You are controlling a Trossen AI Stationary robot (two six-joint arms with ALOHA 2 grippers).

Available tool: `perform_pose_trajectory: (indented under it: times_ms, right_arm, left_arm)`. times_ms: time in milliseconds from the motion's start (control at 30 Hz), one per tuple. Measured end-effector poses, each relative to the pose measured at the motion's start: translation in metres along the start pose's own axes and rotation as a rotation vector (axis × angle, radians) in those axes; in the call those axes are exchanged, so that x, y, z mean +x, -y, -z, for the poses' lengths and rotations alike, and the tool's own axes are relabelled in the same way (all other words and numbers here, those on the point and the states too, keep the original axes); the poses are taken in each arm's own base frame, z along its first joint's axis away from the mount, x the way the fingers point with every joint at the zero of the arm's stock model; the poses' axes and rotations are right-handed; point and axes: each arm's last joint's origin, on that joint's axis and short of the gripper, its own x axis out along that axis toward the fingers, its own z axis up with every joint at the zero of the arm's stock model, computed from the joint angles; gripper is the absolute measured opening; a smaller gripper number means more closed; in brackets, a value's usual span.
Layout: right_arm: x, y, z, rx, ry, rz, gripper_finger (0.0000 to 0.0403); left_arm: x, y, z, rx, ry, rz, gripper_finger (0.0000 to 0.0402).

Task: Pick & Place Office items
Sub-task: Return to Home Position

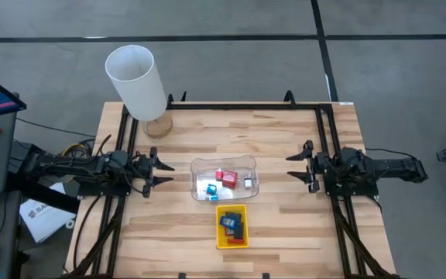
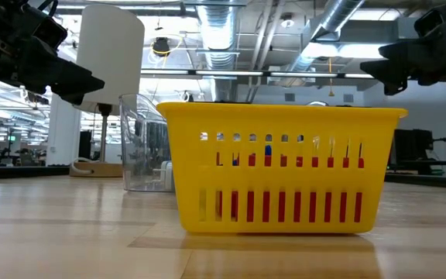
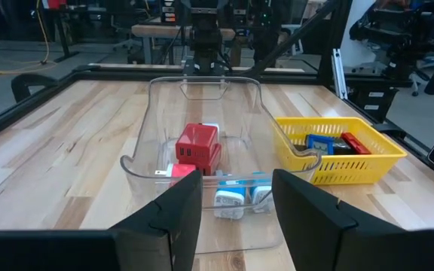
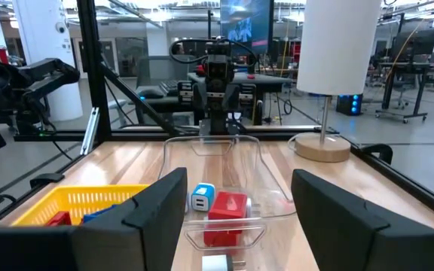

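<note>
- The desk (image 1: pixel 285 139) is made of pale wooden planks and framed by black rails. A grey floor with dark seams is seen around it, and pipes and ducts run under the ceiling of the room behind.
- 2 trays are set mid-desk, just beside each other: 1 clear plastic tray (image 1: pixel 200 164) with rounded walls and, toward the near edge, 1 slotted yellow tray (image 1: pixel 218 232).
- The office items are split between them. Piled red blocks (image 3: pixel 197 144), too overlapped to count, and 2 blue-and-white bits (image 3: pixel 228 199) lie in the clear tray. 1 blue piece (image 3: pixel 321 143), 2 black pieces (image 3: pixel 341 148) and 1 red piece (image 3: pixel 356 141) lie in the yellow tray.
- 1 tall white cylinder (image 1: pixel 136 77) on a round wooden base (image 1: pixel 159 125) stands at the far left corner.
- The left hand (image 1: pixel 166 174) is held above the left edge, fingers partly open, with nothing held. The right hand (image 1: pixel 293 166) is held likewise above the right edge.
</note>
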Motion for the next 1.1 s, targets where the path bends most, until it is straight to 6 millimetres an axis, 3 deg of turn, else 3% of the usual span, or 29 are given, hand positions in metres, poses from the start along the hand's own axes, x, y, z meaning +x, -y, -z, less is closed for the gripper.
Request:
perform_pose_trajectory:
  times_ms: [400, 833, 1100]
  right_arm:
    - [0.000, 0.000, 0.000, 0.000, 0.000, 0.000, 0.0232]
    - [0.000, 0.000, 0.000, 0.000, 0.000, 0.000, 0.0232]
    - [0.000, 0.000, 0.001, 0.000, -0.004, 0.001, 0.0232]
  left_arm:
    - [-0.001, 0.001, -0.001, 0.001, 0.007, 0.009, 0.0159]
    - [-0.017, 0.001, -0.016, -0.003, 0.224, 0.018, 0.0159]
    - [-0.016, 0.001, -0.021, -0.004, 0.261, 0.020, 0.0159]
